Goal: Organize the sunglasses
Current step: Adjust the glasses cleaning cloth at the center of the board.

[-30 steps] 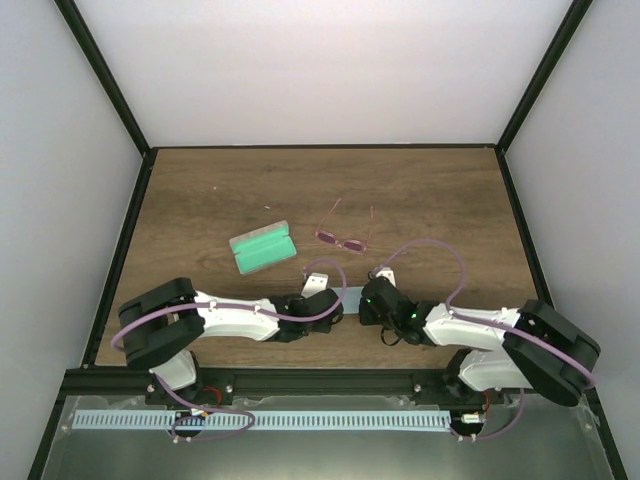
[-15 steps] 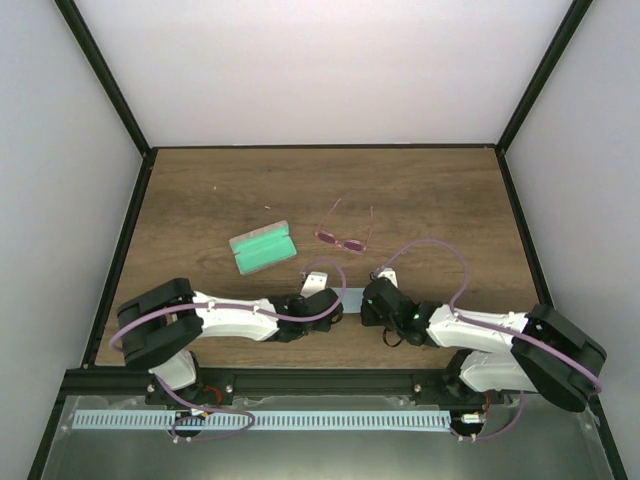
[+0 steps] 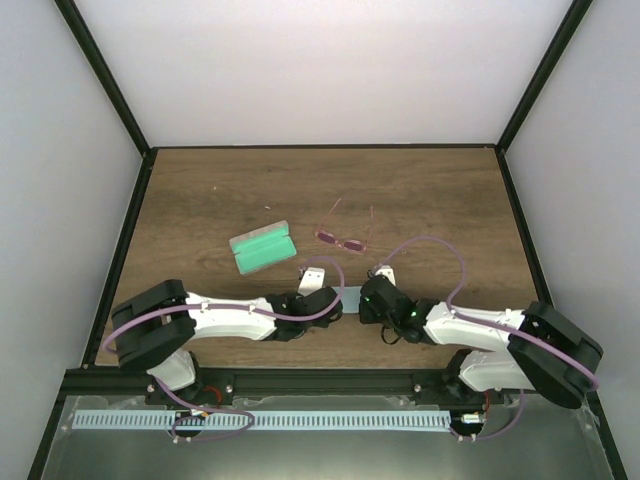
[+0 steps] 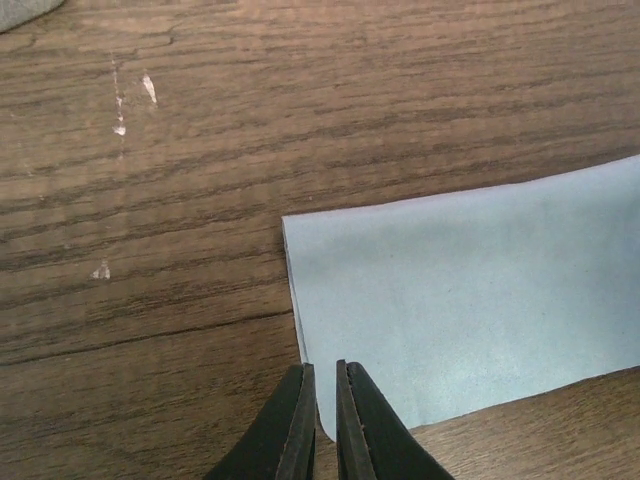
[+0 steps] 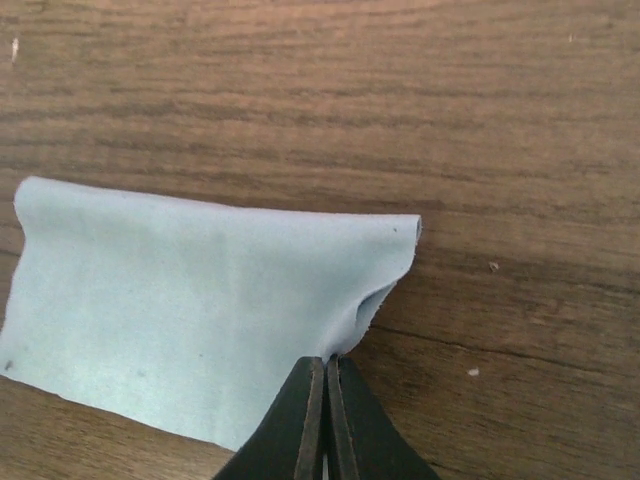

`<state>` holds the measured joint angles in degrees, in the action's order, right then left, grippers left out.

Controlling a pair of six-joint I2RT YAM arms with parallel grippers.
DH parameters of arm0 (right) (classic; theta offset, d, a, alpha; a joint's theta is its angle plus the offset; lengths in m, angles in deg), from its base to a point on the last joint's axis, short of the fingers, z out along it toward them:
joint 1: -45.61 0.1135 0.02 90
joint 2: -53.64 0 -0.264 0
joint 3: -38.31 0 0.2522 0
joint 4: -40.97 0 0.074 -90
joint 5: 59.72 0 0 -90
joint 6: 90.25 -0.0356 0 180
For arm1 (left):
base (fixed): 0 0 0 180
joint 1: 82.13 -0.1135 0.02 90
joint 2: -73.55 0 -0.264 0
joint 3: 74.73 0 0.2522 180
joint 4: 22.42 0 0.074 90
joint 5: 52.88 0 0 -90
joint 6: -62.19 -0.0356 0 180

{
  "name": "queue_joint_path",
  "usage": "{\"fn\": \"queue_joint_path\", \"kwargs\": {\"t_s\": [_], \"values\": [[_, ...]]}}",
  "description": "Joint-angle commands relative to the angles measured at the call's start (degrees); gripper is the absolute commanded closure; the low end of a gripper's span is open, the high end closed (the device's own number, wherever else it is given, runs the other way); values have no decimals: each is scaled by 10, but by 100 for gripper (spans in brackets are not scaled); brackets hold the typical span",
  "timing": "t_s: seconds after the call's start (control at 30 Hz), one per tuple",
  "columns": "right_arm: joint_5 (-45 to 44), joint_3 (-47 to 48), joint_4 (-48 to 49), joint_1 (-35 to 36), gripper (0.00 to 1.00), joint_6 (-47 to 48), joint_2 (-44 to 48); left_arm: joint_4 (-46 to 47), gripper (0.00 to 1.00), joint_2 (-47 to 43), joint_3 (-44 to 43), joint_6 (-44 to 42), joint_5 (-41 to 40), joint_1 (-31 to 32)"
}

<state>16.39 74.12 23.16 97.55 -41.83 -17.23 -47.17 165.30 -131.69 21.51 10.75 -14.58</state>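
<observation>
Top external view: the pink-lensed sunglasses (image 3: pixel 345 238) lie arms unfolded on the worktop (image 3: pixel 440 200), beyond both sets of fingers and just right of the green-lined case (image 3: pixel 262 248), with bare wood running to the far edge. Both arms reach low and inward. The right fingers (image 5: pixel 300 420) pinch one end of the blue cloth (image 4: pixel 460 300); the left fingers are slightly apart at the opposite end.

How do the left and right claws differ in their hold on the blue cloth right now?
The left claw sits at a flat corner of the light blue square cloth; the right claw sits where the cloth's edge is puckered and raised. The left claw shows a thin slit between its fingers, so its grip is unclear; the right claw's fingers are pressed shut on the cloth. Both work opposite ends of the same cloth.
</observation>
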Motion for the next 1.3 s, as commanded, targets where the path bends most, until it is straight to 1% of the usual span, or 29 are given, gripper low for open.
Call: {"fn": "queue_joint_path", "kwargs": {"t_s": [0.0, 0.13, 0.27, 0.4, 0.53, 0.87, 1.07, 1.27], "values": [[-23, 30, -3, 5, 99, 10, 6, -6, 92, -9, -16, 1, -20, 0], [-25, 34, -6, 5, 99, 12, 4, -5, 92, -6, -16, 2, -10, 0], [-24, 28, -3, 4, 99, 9, 1, -6, 87, -6, -9, 5, 12, 0], [-24, 24, 1, 4, 99, 7, 1, 14, 87, 9, 4, 7, 32, 1], [-19, 21, 6, 4, 99, 7, 0, 8, 87, 42, -13, 6, 36, 2], [-17, 20, 5, 5, 99, 10, 7, 6, 86, 51, -17, 9, 26, 1], [-16, 20, 8, 4, 99, 9, -2, 14, 84, 57, -19, 6, 39, 1], [-18, 20, 9, 4, 99, 11, -2, 10, 87, 58, -19, 4, 35, 1]]}}
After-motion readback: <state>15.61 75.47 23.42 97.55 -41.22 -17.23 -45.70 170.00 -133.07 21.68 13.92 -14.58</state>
